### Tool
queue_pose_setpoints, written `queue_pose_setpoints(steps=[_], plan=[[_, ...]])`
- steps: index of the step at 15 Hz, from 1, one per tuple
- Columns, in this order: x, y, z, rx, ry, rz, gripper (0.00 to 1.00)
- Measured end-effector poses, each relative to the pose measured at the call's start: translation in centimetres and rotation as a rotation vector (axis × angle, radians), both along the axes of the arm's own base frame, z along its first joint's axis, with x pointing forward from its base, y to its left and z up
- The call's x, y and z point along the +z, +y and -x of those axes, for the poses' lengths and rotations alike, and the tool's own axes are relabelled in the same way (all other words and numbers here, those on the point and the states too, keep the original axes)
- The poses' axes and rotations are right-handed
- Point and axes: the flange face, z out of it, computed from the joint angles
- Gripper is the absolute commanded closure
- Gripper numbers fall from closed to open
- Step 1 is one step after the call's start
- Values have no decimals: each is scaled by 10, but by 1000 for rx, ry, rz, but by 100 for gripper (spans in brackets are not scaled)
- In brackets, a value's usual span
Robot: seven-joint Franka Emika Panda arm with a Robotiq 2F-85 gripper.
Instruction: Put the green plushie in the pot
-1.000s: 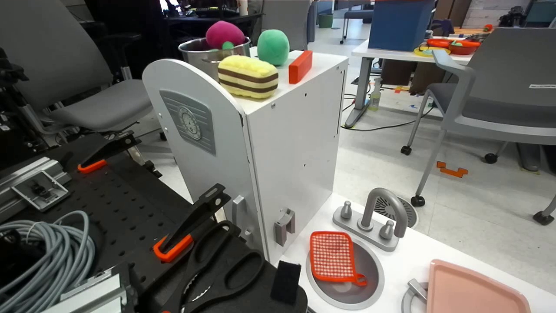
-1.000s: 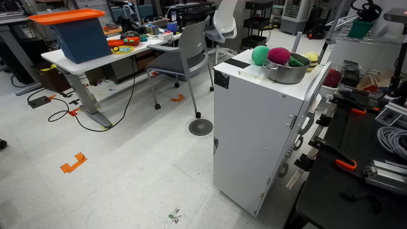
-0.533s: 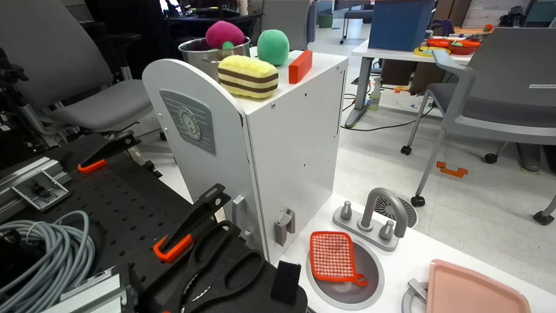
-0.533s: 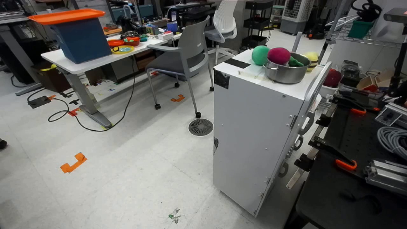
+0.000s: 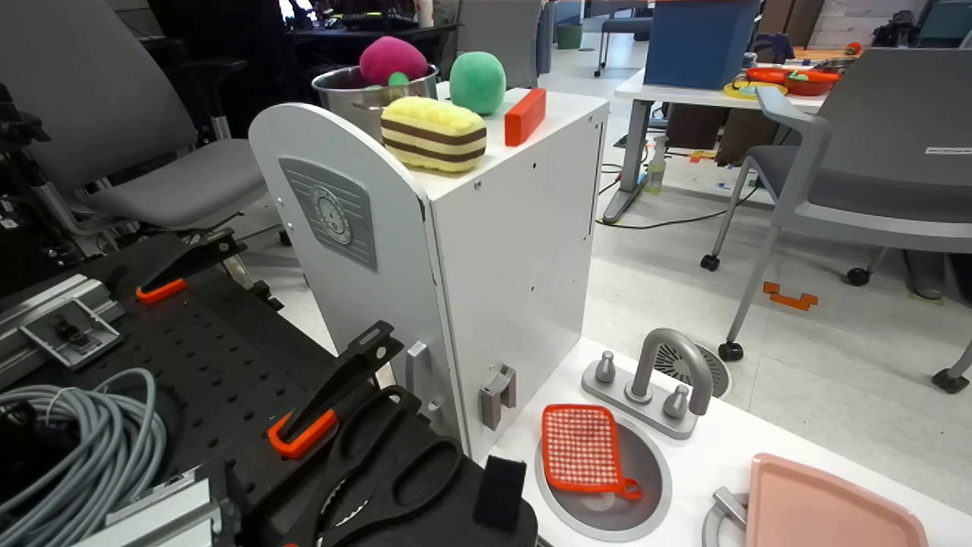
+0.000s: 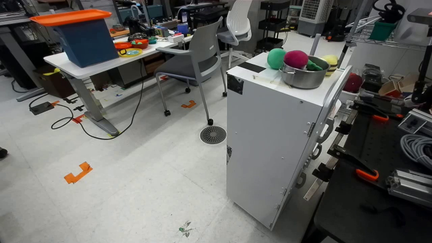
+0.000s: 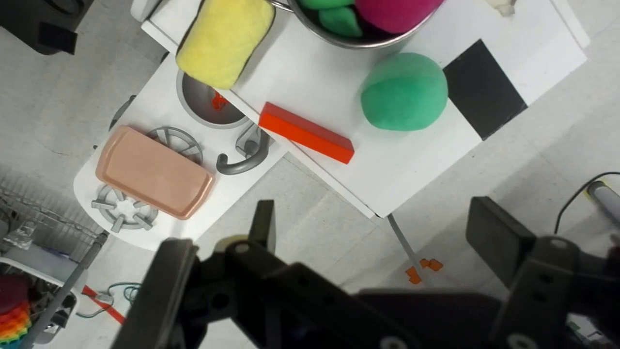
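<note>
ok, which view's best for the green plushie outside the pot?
Wrist view: the green plushie is largest there, seen whole from above on the white cabinet top, nothing covering it. Both exterior views show it smaller, beside the pot.

The top edge of wrist view cuts the pot [image 7: 356, 46] and the pink plushie [image 7: 398, 12]; the bottom edge cuts the tool [image 7: 380, 230]. In an exterior view, the pot partly hides the yellow block [image 6: 332, 61].
</note>
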Motion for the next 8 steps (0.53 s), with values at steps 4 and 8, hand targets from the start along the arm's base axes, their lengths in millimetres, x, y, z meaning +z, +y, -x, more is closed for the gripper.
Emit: queue_pose_setpoints(steps=[4,8], plan=[[16,20,-11,67,-30,-55,0],[17,23,-12,79,-31,-56,0]])
